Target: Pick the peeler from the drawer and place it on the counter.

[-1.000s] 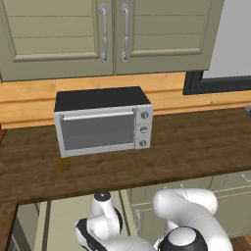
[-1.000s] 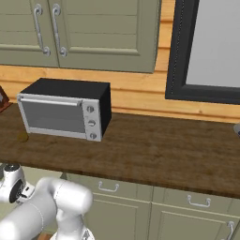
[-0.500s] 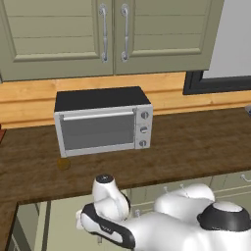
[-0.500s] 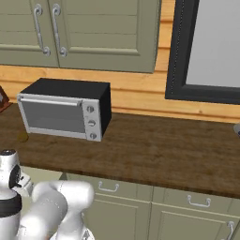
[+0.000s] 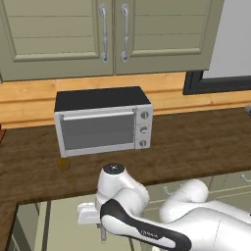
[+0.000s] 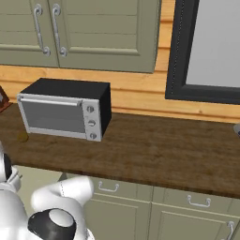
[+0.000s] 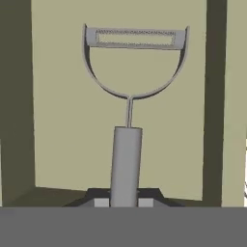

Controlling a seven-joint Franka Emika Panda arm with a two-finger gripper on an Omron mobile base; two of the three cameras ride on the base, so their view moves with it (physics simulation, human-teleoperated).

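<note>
In the hand view the grey peeler (image 7: 126,159) stands straight up from my gripper (image 7: 124,202), which is shut on the bottom of its handle. Its forked head and blade are at the top. The pale sage floor of the open drawer (image 7: 62,120) lies behind it, some way off. From the left base view my gripper (image 5: 99,224) hangs over the drawer (image 5: 59,223), just below the front edge of the dark wood counter (image 5: 196,142). The peeler (image 5: 103,235) pokes downward from it. The counter (image 6: 154,150) also runs across the right base view.
A silver toaster oven (image 5: 103,120) (image 6: 65,110) stands on the counter behind the drawer. A small round tan lump (image 5: 63,163) (image 6: 22,137) lies by its front left corner. Panelled cabinet doors (image 5: 112,34) hang above. Lower drawers with handles (image 6: 150,206) sit to the right.
My arm has lifted the wrist and gripper upward out of the drawer, drifting slightly right, with the peeler held in it.
</note>
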